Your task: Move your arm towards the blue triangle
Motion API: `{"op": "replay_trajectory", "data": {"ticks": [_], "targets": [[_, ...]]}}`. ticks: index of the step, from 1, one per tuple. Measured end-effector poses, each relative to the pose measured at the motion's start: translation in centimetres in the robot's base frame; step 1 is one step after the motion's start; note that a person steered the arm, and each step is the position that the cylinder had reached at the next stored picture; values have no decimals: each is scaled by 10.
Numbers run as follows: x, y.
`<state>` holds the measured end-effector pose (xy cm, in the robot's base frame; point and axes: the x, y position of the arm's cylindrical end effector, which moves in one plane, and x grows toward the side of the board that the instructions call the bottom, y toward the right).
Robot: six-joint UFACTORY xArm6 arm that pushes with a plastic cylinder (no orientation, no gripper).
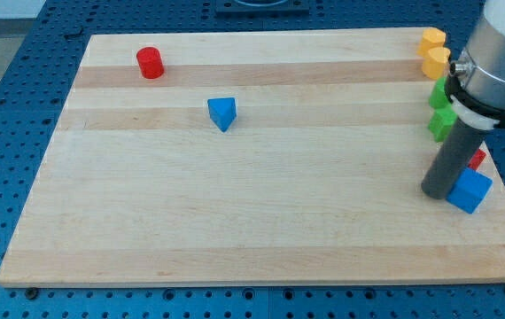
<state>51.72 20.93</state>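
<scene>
The blue triangle (222,112) lies on the wooden board (261,221) in the upper left-middle part. My tip (435,192) is at the lower end of the dark rod, far to the view's right of the triangle. It stands right beside a blue cube (470,190), on the cube's left side.
A red cylinder (150,63) stands at the upper left. Two yellow blocks (434,51) sit at the top right corner. Two green blocks (441,113) lie below them, partly behind the rod. A red block (477,159) peeks out behind the blue cube.
</scene>
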Motion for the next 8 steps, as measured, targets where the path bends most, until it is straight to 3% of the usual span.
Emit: {"op": "replay_trajectory", "data": {"ticks": [2,3,4,6,7,8], "targets": [[3,5],[-23,-14],[-79,-62],[-173,-243],[-189,-305],[-169,-327]]}}
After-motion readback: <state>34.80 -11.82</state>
